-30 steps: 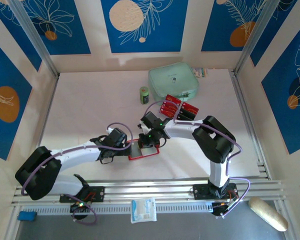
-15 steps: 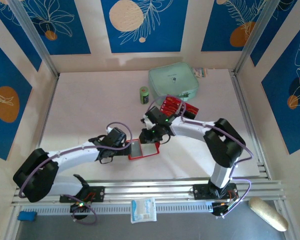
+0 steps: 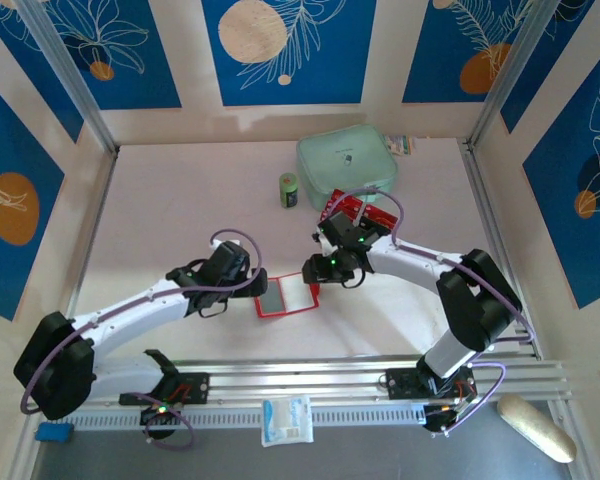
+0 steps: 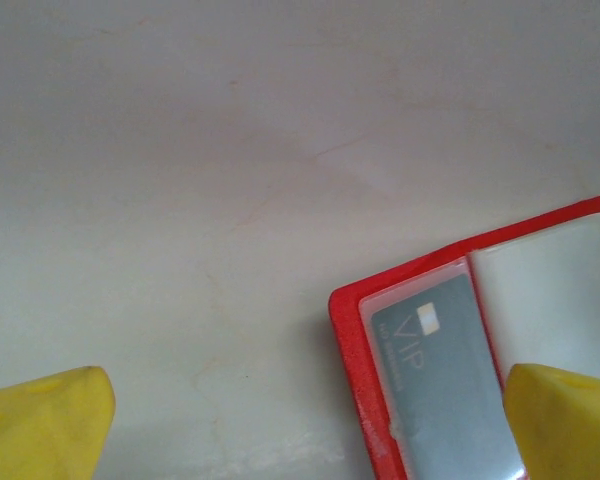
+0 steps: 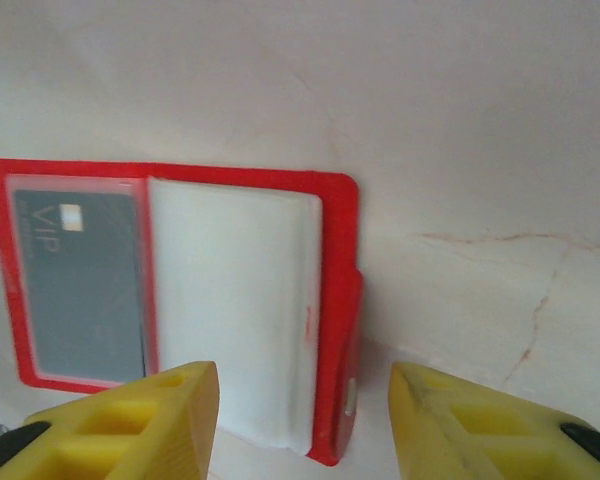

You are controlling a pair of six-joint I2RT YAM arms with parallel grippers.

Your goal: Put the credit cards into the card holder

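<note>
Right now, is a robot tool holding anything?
Nothing is held. The left tool and right tool are both open and empty near the card holder.

Bystanders on and around a pale, faintly veined tabletop (image 3: pixel 170 210)

A soft mint-green square zip pouch (image 3: pixel 346 160) lies at the far side of the table. A small green upright cylinder (image 3: pixel 289 190) stands just to its left, and a small printed scrap (image 3: pixel 404 146) sits at its right corner. Blue wall panels with white leaf drawings and orange and cream discs (image 3: pixel 280 50) enclose the table on three sides. Ribbed silvery metal rails (image 3: pixel 310 372) run along the near edge. In front of the rails lie a white crinkled packet (image 3: pixel 285 420), a beige oblong lump (image 3: pixel 535 428) to the right and a small blue block (image 3: pixel 52 432) to the left.
</note>
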